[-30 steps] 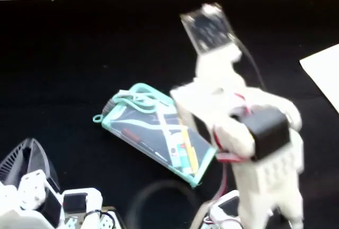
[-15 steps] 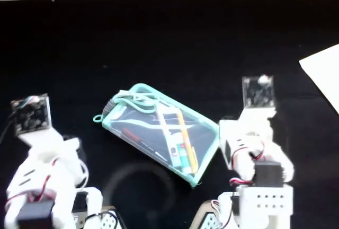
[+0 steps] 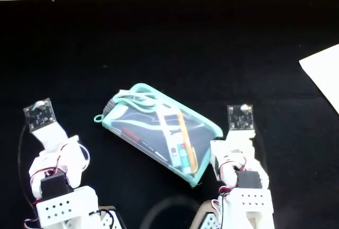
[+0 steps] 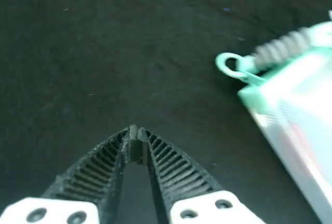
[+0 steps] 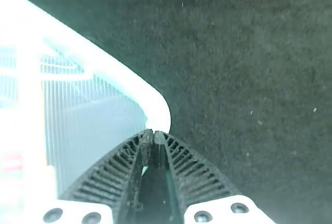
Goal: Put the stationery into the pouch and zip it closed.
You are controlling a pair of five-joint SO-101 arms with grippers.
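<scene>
Up front, our left gripper [image 4: 136, 146] is clenched empty; right gripper [image 5: 154, 141] clenched too, tips at the pouch [image 3: 159, 133] corner. Pouch lies between them, pens [image 3: 183, 145] inside. A nudge from there could skid it across the cloth [image 3: 169, 43].

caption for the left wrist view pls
Left gripper shut over the black cloth, the mint pouch and its ring nearby.

My count from here, by kind:
One pouch [image 3: 143, 127], one white sheet [image 3: 324, 75], one left gripper [image 4: 136, 143] and one right gripper [image 5: 154, 138], two in all; inside the pouch, at least three pens or pencils [image 3: 185, 136].
</scene>
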